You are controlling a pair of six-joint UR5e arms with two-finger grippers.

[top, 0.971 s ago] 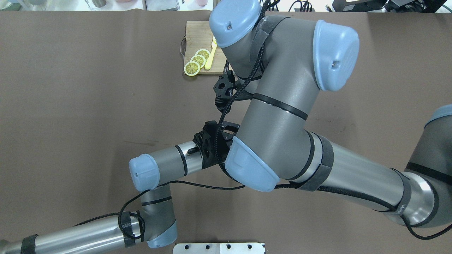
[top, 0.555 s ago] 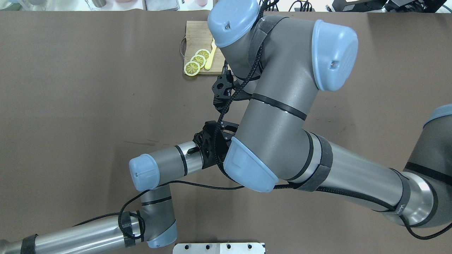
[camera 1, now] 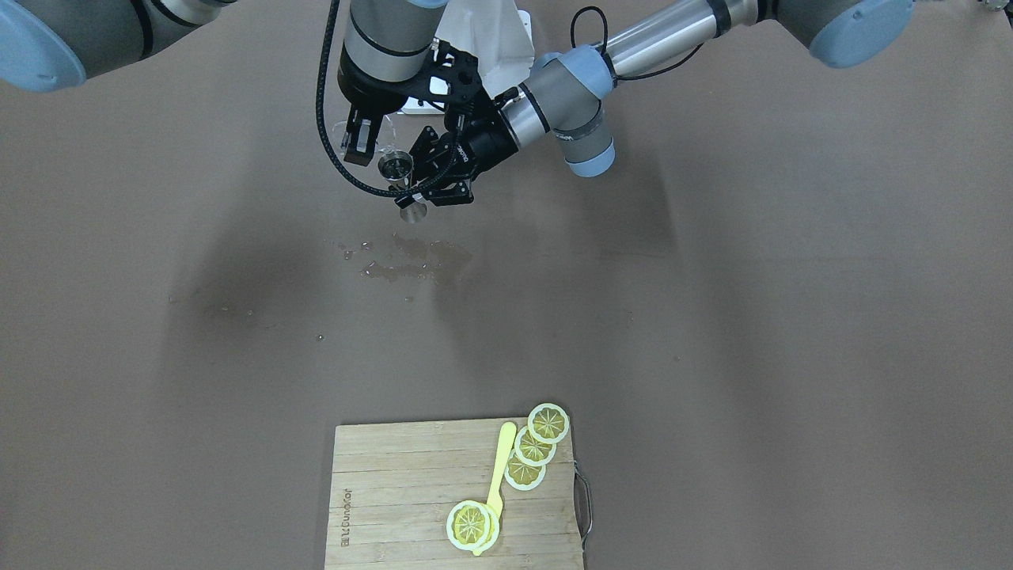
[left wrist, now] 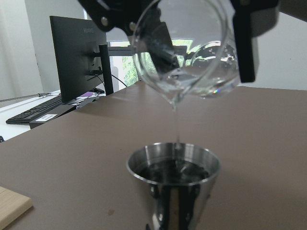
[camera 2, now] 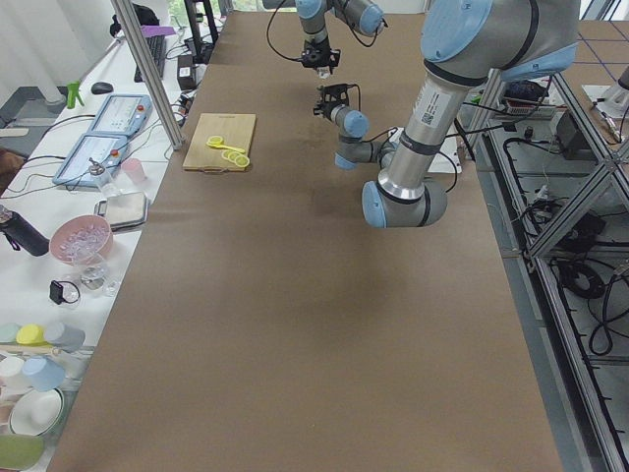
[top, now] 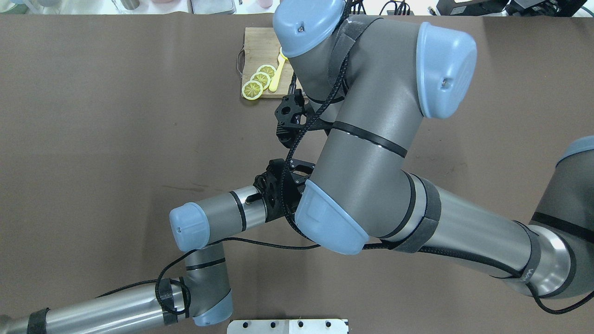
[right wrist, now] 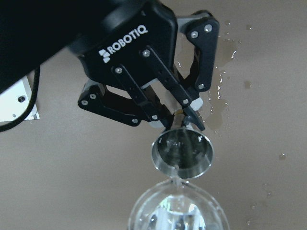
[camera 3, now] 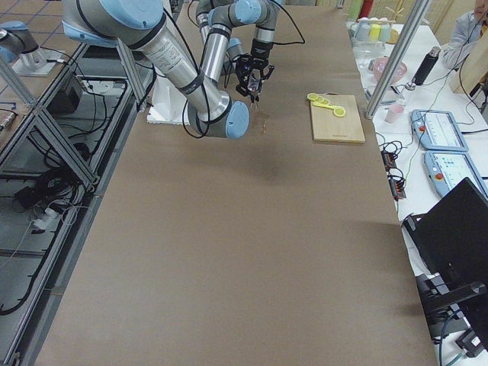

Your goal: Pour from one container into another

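Note:
A small metal jigger (camera 1: 402, 188) is held upright above the table, with my left gripper (camera 1: 431, 186) shut on its narrow waist. The right wrist view shows the jigger's open cup (right wrist: 182, 152) below the left gripper (right wrist: 182, 120). My right gripper (camera 1: 360, 146) is shut on a clear glass (left wrist: 187, 52) that is tilted over the jigger. A thin stream of water falls from the glass's lip into the jigger (left wrist: 172, 184), which holds liquid. In the overhead view the right arm hides both containers.
A wet patch with droplets (camera 1: 404, 265) lies on the brown table just in front of the jigger. A wooden cutting board (camera 1: 396, 483) with lemon slices (camera 1: 534, 447) and a yellow utensil sits at the far side. The robot's white base plate (camera 1: 491, 36) is close behind the grippers.
The right arm's wrist has shifted slightly left and away from the robot. The left arm has stayed still.

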